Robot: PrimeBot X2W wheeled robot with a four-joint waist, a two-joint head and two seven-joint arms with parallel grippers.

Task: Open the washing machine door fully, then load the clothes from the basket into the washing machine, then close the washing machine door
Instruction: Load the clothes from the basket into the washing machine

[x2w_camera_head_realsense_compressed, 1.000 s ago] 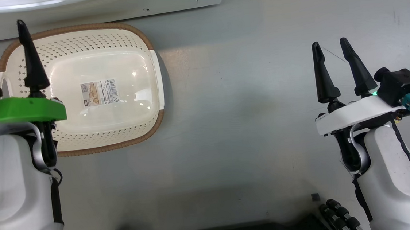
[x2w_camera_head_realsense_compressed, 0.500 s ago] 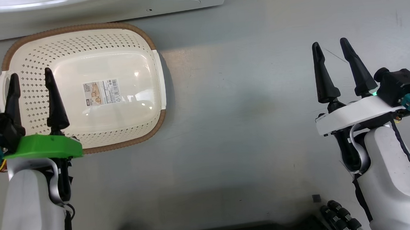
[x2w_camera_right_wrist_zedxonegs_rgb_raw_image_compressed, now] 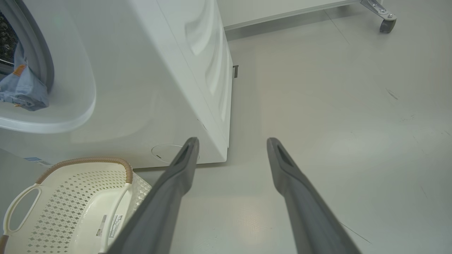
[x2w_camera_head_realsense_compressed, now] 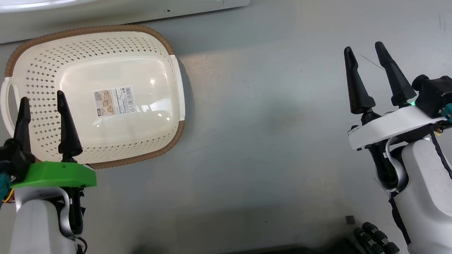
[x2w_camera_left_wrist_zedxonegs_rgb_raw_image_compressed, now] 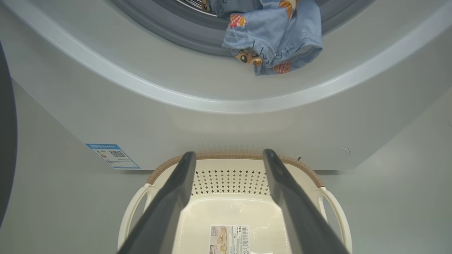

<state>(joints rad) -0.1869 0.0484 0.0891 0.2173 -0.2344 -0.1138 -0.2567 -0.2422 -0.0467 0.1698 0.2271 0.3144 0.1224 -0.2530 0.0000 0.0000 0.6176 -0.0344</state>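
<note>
Both grippers stand with fingers spread, holding nothing. My left gripper (x2w_camera_head_realsense_compressed: pixel 42 96) hangs over the near edge of the basket (x2w_camera_head_realsense_compressed: pixel 81 30), which sits just in front of the washing machine (x2w_camera_left_wrist_zedxonegs_rgb_raw_image_compressed: pixel 212 130). The right gripper (x2w_camera_head_realsense_compressed: pixel 363 46) is well off past the machine's corner, so the left arm is nearer.

The clothes (x2w_camera_left_wrist_zedxonegs_rgb_raw_image_compressed: pixel 279 35) lie in the machine's opening, up and ahead of the left fingers and slightly right of their line. One fold droops across the grey gasket (x2w_camera_left_wrist_zedxonegs_rgb_raw_image_compressed: pixel 183 31) onto the white front.

The head view gives me the basket's bare floor and its sticker (x2w_camera_head_realsense_compressed: pixel 115 102). The left wrist view gives the hanging fold.

The dark curve left of the machine is probably the door (x2w_camera_left_wrist_zedxonegs_rgb_raw_image_compressed: pixel 5 141), standing open, though too little shows. I'd tuck the fold in before closing it.
</note>
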